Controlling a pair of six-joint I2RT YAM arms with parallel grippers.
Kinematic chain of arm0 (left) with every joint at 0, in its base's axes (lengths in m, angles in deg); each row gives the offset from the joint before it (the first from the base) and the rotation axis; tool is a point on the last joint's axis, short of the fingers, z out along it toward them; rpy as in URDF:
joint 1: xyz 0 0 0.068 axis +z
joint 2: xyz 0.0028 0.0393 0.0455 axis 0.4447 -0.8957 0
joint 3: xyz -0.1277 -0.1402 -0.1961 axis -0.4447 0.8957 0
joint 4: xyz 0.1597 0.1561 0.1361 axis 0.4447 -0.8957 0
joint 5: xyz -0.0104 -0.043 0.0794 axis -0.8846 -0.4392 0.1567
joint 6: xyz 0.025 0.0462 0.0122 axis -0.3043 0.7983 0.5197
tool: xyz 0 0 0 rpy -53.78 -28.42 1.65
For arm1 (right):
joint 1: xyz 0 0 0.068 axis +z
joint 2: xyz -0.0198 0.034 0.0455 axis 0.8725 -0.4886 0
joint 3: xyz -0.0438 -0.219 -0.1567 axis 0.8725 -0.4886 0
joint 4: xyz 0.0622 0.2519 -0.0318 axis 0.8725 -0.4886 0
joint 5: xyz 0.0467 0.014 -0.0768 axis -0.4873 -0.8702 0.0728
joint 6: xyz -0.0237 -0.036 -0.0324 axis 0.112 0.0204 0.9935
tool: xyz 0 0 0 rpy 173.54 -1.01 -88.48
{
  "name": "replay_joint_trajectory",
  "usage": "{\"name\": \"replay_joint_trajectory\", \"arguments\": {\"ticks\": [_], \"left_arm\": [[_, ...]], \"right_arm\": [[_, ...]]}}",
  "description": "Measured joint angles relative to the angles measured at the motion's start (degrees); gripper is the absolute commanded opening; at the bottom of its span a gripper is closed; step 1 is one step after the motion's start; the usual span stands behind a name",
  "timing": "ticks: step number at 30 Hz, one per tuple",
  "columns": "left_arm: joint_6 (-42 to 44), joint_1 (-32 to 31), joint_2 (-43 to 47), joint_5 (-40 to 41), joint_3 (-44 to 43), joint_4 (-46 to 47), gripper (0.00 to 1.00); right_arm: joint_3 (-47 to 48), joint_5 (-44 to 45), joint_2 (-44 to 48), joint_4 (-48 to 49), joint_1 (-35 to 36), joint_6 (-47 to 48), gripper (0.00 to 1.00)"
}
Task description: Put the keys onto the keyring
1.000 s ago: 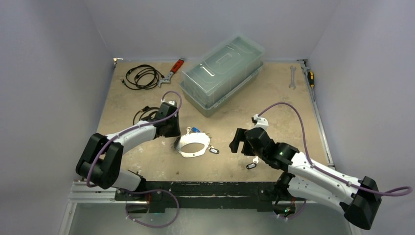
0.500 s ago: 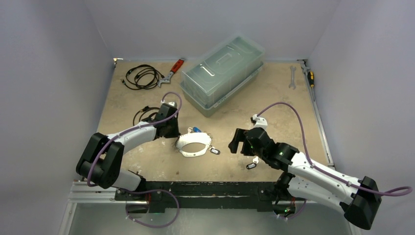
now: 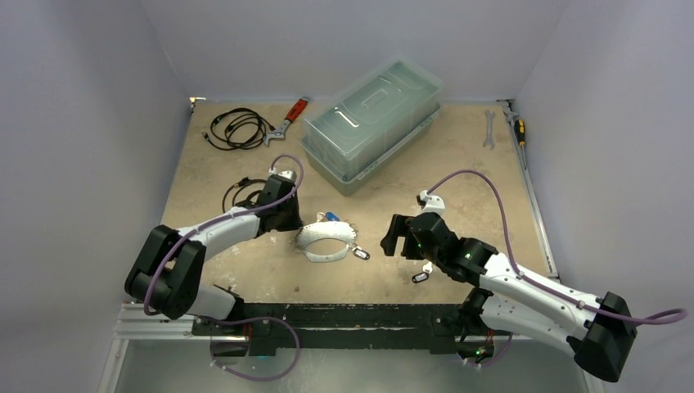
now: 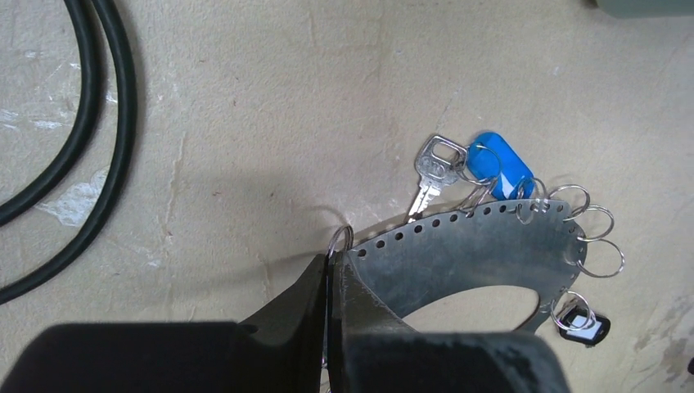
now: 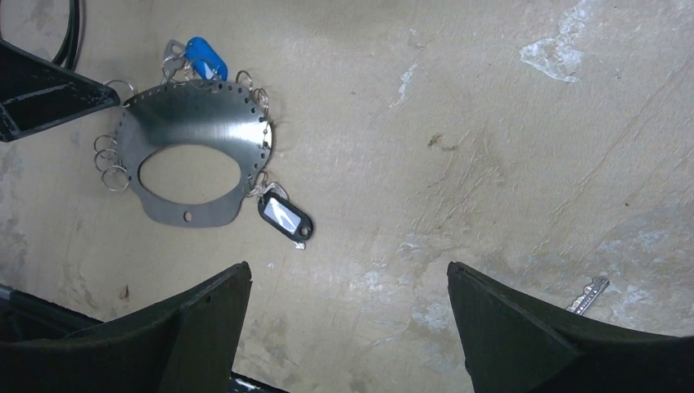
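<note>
- Partly done: blue-tagged key (image 4: pixel 438 168) and black-tagged key (image 5: pixel 285 214) hang on the keyring (image 4: pixel 475 254), mid-bench (image 3: pixel 458 164); one loose key (image 3: pixel 420 277) lies near the right arm (image 3: pixel 524 286), unthreaded
- The left jaws are pinched shut at the keyring's left rim, seemingly on a small split ring (image 4: pixel 340 239) there; the right jaws are spread wide, empty, above the bench

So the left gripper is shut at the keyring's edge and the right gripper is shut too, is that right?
No, the right gripper is open, jaws wide apart, as the right wrist view shows. The left gripper is shut at the edge of the keyring.
</note>
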Motion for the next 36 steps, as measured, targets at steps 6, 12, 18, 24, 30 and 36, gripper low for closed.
{"name": "replay_joint_trajectory", "arguments": {"ticks": [6,12,18,24,30,36], "left_arm": [[0.02,0.00,3.82,-1.88,0.68,0.98,0.00],[0.02,-0.15,6.38,-2.58,0.68,1.42,0.00],[0.07,-1.31,8.59,-2.67,0.63,0.13,0.00],[0.35,-3.98,12.00,-2.56,-2.75,-4.63,0.00],[1.51,-5.20,15.28,-2.25,-7.96,-9.62,0.00],[5.95,-5.25,15.80,-2.93,-12.37,-14.95,0.00]], "right_arm": [[-0.20,-0.70,0.02,1.46,0.00,1.16,0.95],[-0.90,-2.64,1.20,4.07,0.00,2.56,0.95],[-3.43,-7.76,5.42,11.04,0.00,6.45,0.96],[-6.05,-12.41,9.77,20.13,0.04,10.67,0.90],[-9.05,-15.45,11.39,34.27,0.04,16.59,0.88],[-12.15,-20.04,6.49,56.72,0.04,23.19,0.85]]}}
